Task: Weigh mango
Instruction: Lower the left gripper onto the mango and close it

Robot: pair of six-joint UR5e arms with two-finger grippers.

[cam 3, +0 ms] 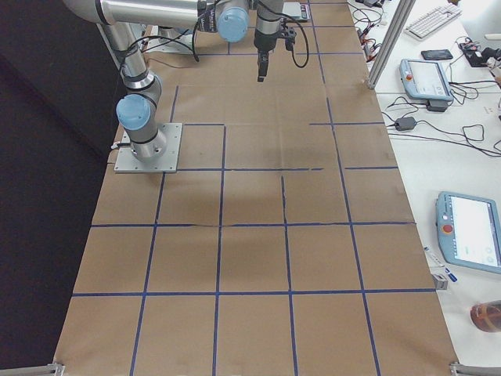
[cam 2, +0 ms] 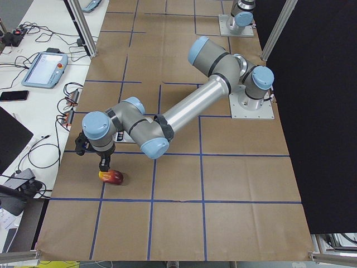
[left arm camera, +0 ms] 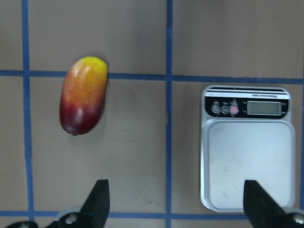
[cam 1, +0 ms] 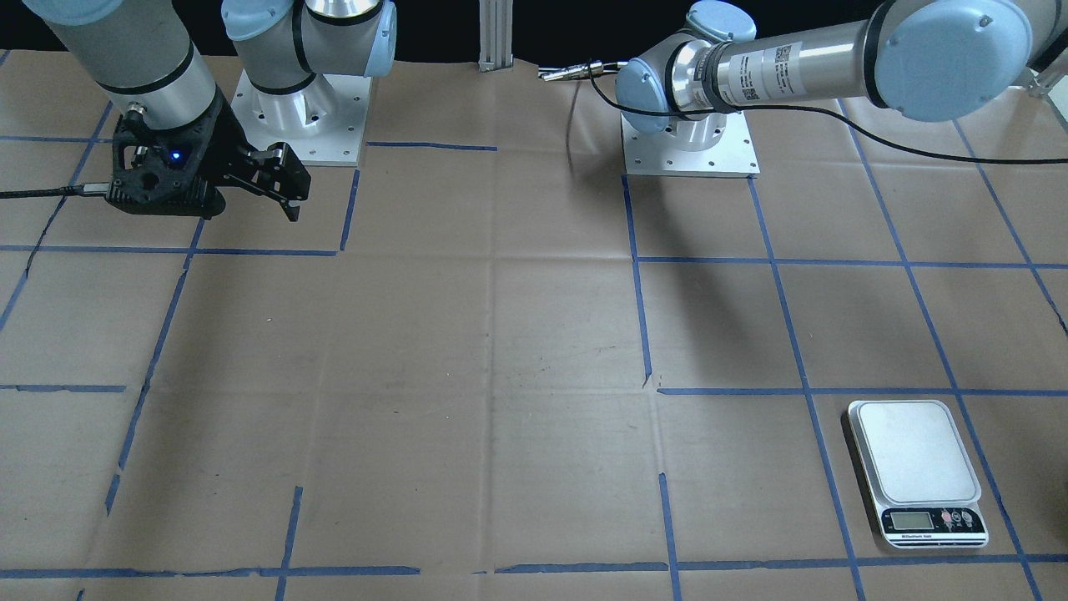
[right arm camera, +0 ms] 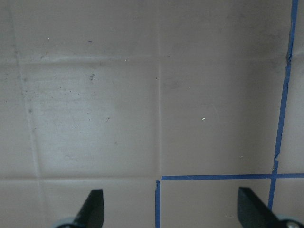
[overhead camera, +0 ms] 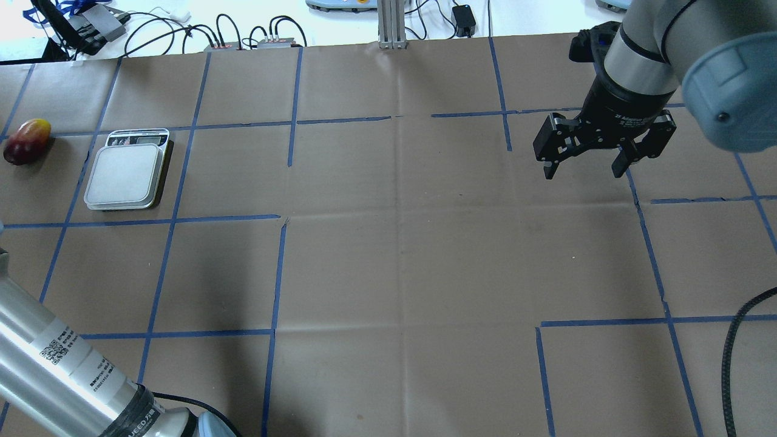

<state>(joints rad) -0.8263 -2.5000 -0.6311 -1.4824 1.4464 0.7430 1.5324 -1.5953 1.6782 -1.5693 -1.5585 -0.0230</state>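
The mango, dark red fading to yellow, lies on the brown paper left of the scale in the left wrist view. They lie apart, with a blue tape line between them. Overhead, the mango and the scale sit at the table's far left. My left gripper is open and empty, hovering above the paper near both; in the exterior left view it hangs just over the mango. My right gripper is open and empty, high over the far right of the table.
The scale's platform is bare. Blue tape lines grid the brown paper. The two arm bases stand at the robot's side. An aluminium post, cables and tablets line the far edge.
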